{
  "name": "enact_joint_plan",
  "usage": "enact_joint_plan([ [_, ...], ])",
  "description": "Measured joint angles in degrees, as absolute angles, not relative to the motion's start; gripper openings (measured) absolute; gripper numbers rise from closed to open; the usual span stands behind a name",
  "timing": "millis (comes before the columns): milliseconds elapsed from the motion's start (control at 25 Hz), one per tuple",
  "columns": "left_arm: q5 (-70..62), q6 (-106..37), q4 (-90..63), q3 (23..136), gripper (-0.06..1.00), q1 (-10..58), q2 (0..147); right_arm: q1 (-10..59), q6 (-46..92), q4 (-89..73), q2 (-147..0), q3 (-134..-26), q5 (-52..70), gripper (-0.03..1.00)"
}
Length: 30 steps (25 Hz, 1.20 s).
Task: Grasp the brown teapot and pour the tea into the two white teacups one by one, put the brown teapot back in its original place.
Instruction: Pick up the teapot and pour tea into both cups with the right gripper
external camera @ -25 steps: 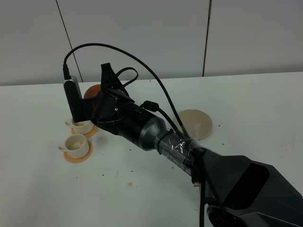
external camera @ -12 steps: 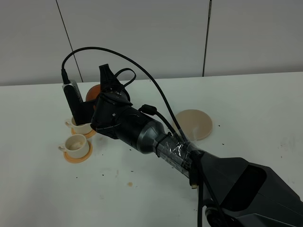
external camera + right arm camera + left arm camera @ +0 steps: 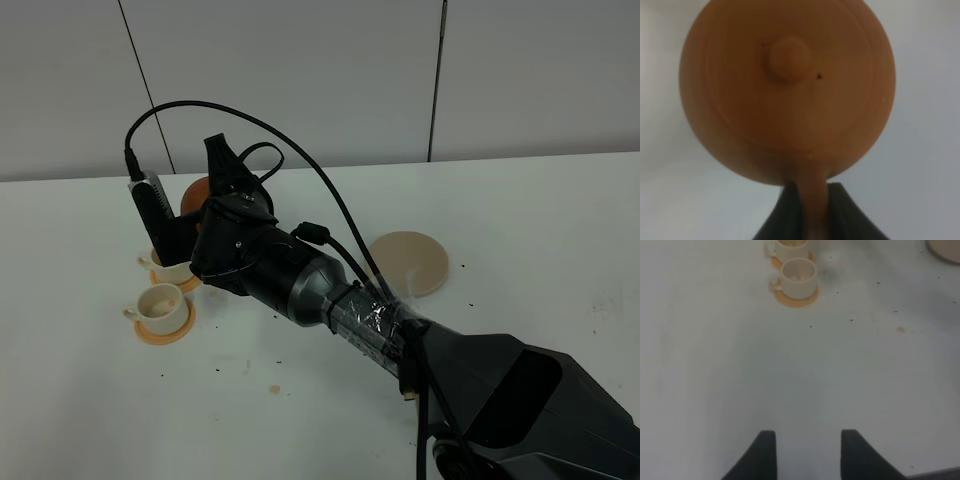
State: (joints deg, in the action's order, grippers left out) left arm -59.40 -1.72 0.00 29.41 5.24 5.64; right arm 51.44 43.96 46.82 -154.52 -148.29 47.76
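The white table (image 3: 560, 230) is seen under everything. The right arm (image 3: 300, 285) is stretched across it toward the left side of the high view. The brown teapot (image 3: 785, 95) is held up in the air at the end of that arm. In the high view only a bit of the pot is seen behind the arm, close above the far teacup (image 3: 170, 268). Whether tea is running out cannot be told.

The pot looks like hard clay, so it is likely heavy for its size, smooth, and easily broken if bumped. It is best held by the loop handle (image 3: 812, 210). That handle is pinched between the two dark fingers of the right gripper (image 3: 812, 200), and the round body sits just past the fingertips.

The round tan coaster (image 3: 412, 262) lies bare, well apart from the pot. The near teacup (image 3: 160, 302) is set beside the far one, each on one of the orange saucers (image 3: 168, 333).

The left gripper (image 3: 807, 435) is spread, with nothing held.

The lid knob (image 3: 788, 59) is small, and the lid could slip when the pot is tipped.
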Motion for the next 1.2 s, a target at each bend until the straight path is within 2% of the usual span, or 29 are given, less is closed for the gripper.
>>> enact_joint_plan([
  [1200, -59.4, -1.7, 0.0, 29.4, 0.37, 5.2, 5.6, 51.4, 44.7, 48.1, -154.5, -148.3, 47.1, 0.09],
])
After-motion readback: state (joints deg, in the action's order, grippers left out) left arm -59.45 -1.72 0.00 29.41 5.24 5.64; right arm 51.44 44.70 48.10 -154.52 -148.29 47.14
